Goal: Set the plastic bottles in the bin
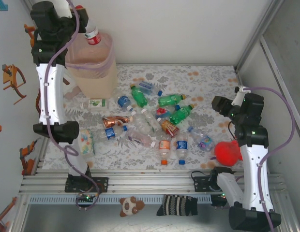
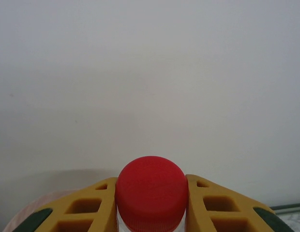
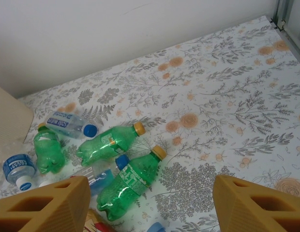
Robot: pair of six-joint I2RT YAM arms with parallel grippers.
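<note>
Our left gripper (image 2: 151,186) is clamped on a red-capped bottle (image 1: 93,36) above the bin (image 1: 94,72) at the far left. Our right gripper (image 3: 150,205) hangs open and empty at the right.

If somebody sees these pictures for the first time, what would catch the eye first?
The left gripper holds a red-capped bottle over the pink bin at the far left. Many plastic bottles lie scattered across the middle of the flowered table, and a red plush toy sits at the near right.
</note>
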